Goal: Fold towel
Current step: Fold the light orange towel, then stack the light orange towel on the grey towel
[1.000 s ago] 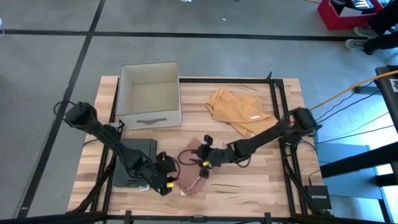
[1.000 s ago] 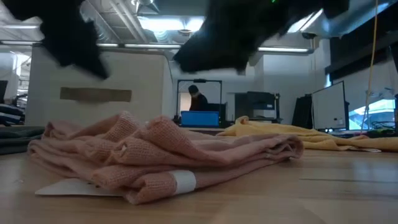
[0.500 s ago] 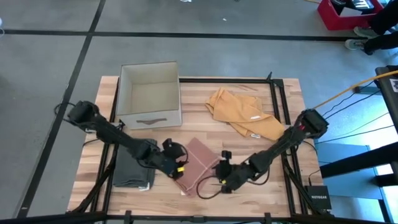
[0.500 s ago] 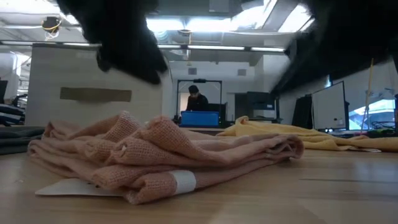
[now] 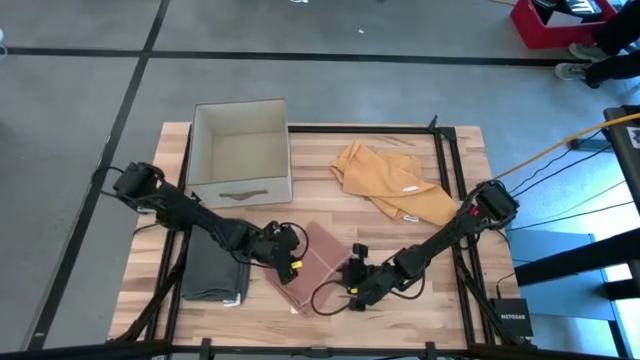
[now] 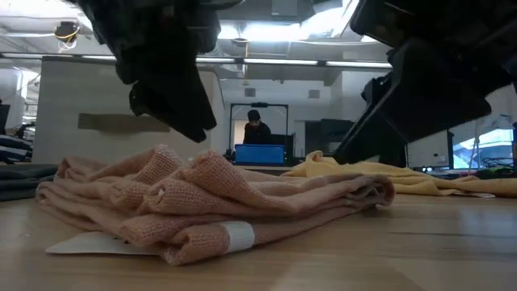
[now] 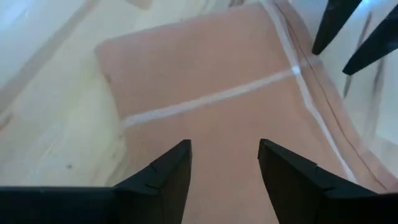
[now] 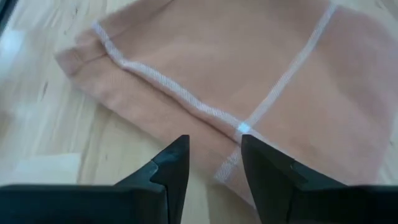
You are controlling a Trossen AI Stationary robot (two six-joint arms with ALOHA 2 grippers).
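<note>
The pink towel (image 5: 318,250) lies folded into a small rectangle near the table's front middle, in soft bunched layers (image 6: 210,202) resting on the wood. My left gripper (image 5: 292,265) hovers open over the towel's left part, with a white stripe of the towel (image 7: 205,81) ahead of its fingers. My right gripper (image 5: 352,282) hovers open over the towel's near right corner, where two white stripes cross (image 8: 249,62). In the low view both grippers (image 6: 186,113) (image 6: 380,129) hang above the cloth without touching it.
An open beige box (image 5: 240,150) stands at the far left. A yellow towel (image 5: 390,180) lies crumpled at the far right. A dark grey folded towel (image 5: 215,270) lies left of the pink one. Black frame rails (image 5: 445,170) run along the table's sides.
Both grippers have moved right, and the right one has come down closer to the towel. The left has gone toward the far edge and a little right, the right toward the table's near right. Both have stayed open. The pink towel has kept still.
</note>
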